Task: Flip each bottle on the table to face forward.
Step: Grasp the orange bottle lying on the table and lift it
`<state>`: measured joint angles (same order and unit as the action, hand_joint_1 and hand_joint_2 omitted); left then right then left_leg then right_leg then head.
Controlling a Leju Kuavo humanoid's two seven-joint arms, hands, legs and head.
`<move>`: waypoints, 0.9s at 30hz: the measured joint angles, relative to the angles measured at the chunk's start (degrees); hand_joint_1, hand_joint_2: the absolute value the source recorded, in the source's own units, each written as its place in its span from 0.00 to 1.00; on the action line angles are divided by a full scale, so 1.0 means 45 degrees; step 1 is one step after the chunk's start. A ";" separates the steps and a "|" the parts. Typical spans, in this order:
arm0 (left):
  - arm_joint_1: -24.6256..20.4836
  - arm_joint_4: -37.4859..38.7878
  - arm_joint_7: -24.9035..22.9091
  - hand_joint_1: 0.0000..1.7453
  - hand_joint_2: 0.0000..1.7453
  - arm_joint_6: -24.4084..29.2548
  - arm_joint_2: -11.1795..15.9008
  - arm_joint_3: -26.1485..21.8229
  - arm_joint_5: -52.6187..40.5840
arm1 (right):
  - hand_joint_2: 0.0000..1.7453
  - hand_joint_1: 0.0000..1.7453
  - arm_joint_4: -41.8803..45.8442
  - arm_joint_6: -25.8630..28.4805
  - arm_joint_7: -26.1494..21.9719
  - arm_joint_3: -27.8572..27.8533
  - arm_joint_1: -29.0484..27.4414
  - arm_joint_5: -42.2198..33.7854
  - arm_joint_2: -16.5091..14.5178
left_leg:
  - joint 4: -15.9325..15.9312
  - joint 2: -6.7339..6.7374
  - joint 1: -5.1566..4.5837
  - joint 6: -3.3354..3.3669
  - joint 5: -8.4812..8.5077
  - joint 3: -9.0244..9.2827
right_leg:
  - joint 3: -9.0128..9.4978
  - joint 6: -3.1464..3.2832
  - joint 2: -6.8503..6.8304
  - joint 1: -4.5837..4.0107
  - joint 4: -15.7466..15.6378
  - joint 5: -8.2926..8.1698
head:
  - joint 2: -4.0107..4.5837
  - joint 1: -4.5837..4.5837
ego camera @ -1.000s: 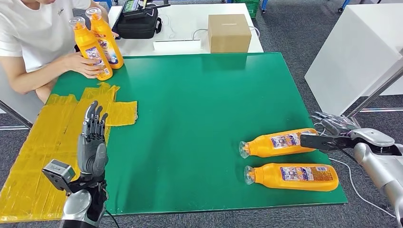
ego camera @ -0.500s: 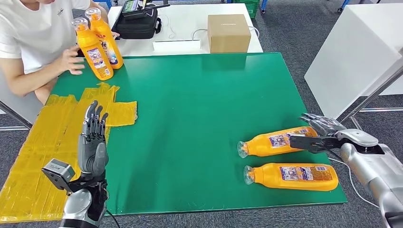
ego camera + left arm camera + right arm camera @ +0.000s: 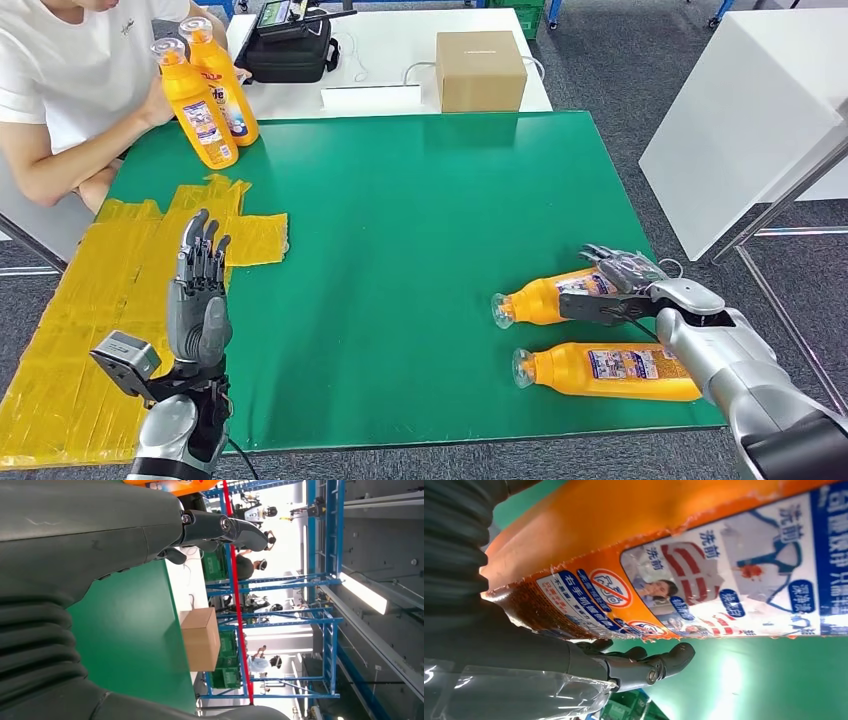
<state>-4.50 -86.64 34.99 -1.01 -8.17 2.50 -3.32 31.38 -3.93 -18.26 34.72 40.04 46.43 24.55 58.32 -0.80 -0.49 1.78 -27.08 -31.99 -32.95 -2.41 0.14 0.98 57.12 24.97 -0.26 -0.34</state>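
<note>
Far left of the head view: a person in a white T-shirt (image 3: 70, 60), cut off by the frame edge, forearm on the green bench (image 3: 420, 210) corner. Just beside that arm, two upright orange plastic bottles with clear caps (image 3: 205, 90), standing touching, the rear one partly hidden by the front one. Below them, a patch of yellow tape strips (image 3: 100, 300) over the bench's left part. Above that patch, left robot hand (image 3: 198, 300) raised, fingers straight and apart, nothing held; in the left wrist view (image 3: 150, 535) grey cover at left, a finger and the room beyond clear. Behind the bench, a black bag (image 3: 290, 50) and a brown cardboard box (image 3: 482, 68) on a white table. At right, two orange bottles lying on their sides, caps pointing left: farther lying bottle (image 3: 535, 298) with its base end hidden under the right robot hand (image 3: 625, 285), fingers wrapped over it, grasping; nearer lying bottle (image 3: 600, 372) just beside, untouched, base end partly covered by the silver forearm. Right wrist view: back label with small print, fingers at the bottle's lower edge.
</note>
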 joint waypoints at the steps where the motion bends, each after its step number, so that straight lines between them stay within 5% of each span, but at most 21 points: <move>1: -0.0014 0.0017 0.0000 0.00 1.00 0.0001 0.0000 0.0001 0.0001 | 1.00 0.25 -0.0058 0.0005 -0.0011 0.0006 0.0016 0.0010 -0.0088 | 0.0000 0.0001 0.0000 0.0000 0.0000 0.0006 | 0.0005 0.0000 0.0001 0.0000 0.0000 0.0000 | 0.0000 -0.0001; 4: -0.0075 0.0078 -0.0006 0.00 1.00 0.0012 0.0000 0.0002 0.0027 | 1.00 0.96 -0.0239 -0.0112 -0.0125 0.0056 0.0077 0.0052 -0.0273 | 0.0000 0.0001 0.0001 0.0000 0.0001 0.0027 | 0.0024 0.0000 0.0002 -0.0001 -0.0001 -0.0001 | 0.0000 0.0000; 5: -0.0097 0.0089 -0.0008 0.00 1.00 0.0016 0.0000 0.0003 0.0039 | 1.00 1.00 -0.0298 -0.0181 -0.0170 0.0076 0.0099 0.0072 -0.0310 | 0.0000 0.0003 0.0001 0.0000 0.0001 0.0035 | 0.0031 0.0000 0.0002 -0.0001 0.0000 -0.0002 | 0.0000 0.0000; 19: -0.0159 0.0148 -0.0092 0.00 1.00 0.0033 0.0000 0.0001 0.0064 | 1.00 1.00 -0.0689 0.1144 0.0273 0.0069 0.0106 0.0177 -0.1008 | 0.0000 0.0040 0.0001 0.0000 0.0000 0.0069 | 0.0062 -0.0001 0.0037 -0.0001 0.0000 -0.0004 | 0.0000 0.0001; 27: -0.0063 -0.0027 -0.1360 0.00 1.00 -0.0222 0.0043 0.0313 -0.1484 | 1.00 1.00 0.0319 0.5254 0.1233 -0.1876 -0.1068 -0.0318 -0.2387 | -0.0002 0.0032 0.0012 -0.0002 0.0001 0.0041 | 0.0038 -0.0001 0.0036 -0.0012 0.0004 -0.0004 | 0.0000 0.0001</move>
<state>-4.78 -86.76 28.87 -2.01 -7.98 3.90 -10.00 32.81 19.72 -12.71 26.28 35.23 45.00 13.80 58.31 -0.65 -0.44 1.77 -27.07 -31.80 -32.78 -2.42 0.30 0.92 57.14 24.95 -0.26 -0.33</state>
